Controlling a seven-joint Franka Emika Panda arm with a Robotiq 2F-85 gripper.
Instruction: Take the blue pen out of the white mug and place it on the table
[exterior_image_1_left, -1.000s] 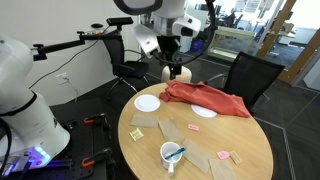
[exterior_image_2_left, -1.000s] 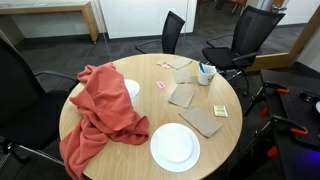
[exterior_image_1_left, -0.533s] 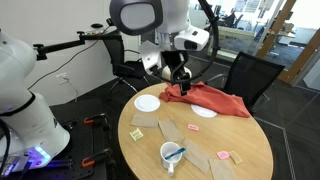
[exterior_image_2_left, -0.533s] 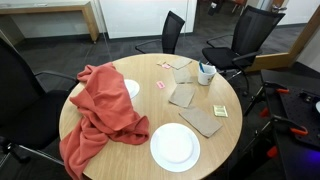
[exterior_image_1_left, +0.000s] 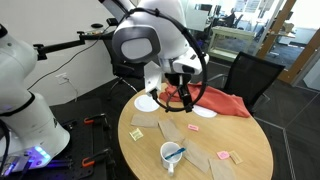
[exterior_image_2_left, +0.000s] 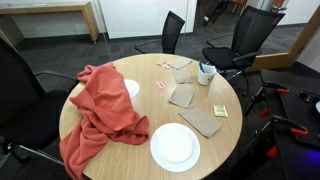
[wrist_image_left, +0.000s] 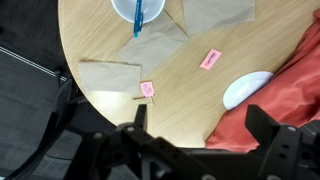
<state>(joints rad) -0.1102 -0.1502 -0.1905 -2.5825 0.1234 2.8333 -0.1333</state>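
Found blue pen (wrist_image_left: 137, 18) resting inside white mug (wrist_image_left: 138, 6) on table (wrist_image_left: 190, 95), at 12 o'clock in wrist view. Noted gripper (wrist_image_left: 200, 140) at 6 o'clock, above table, claw spread wide, holding nothing, well apart from mug. Recorded white plate (wrist_image_left: 248, 90) at 3 o'clock, touching red cloth (wrist_image_left: 290, 95).

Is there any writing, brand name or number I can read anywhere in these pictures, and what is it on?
No text can be read in any view.
A pink packet on the table may carry print, but it is too small and blurred to read.
The white mug has a small dark mark on its side.
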